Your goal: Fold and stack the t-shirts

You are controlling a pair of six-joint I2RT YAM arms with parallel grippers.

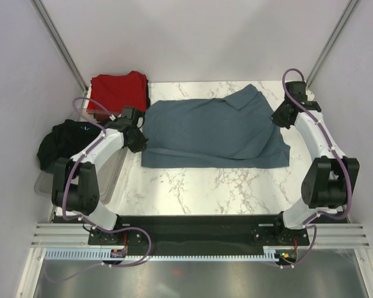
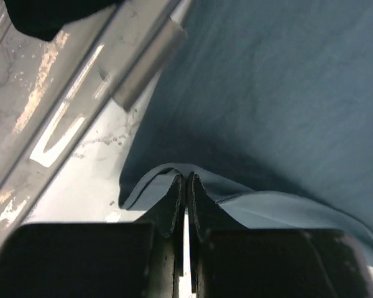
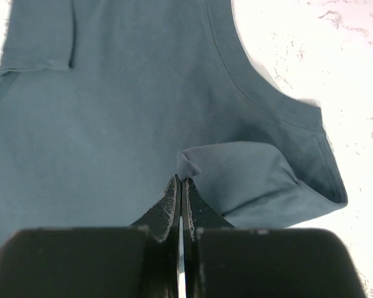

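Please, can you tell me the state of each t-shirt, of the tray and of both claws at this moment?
blue-grey t-shirt: laid out on the table, pinched at both sides.
red t-shirt: folded, far left.
black t-shirt: crumpled, lying in the tray.
tray: holds the black t-shirt.
left claw: shut on the blue-grey t-shirt.
right claw: shut on the blue-grey t-shirt.

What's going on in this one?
Both arms are working on the slate blue-grey t-shirt, which lies spread on the marble table. The left tool is shut on a fold of cloth at the shirt's left edge, and the right tool is shut on a pinch of cloth at its right side, near the neckline. The red t-shirt looks already folded at the far left corner; the black t-shirt lies bunched on the clear tray, not yet folded.
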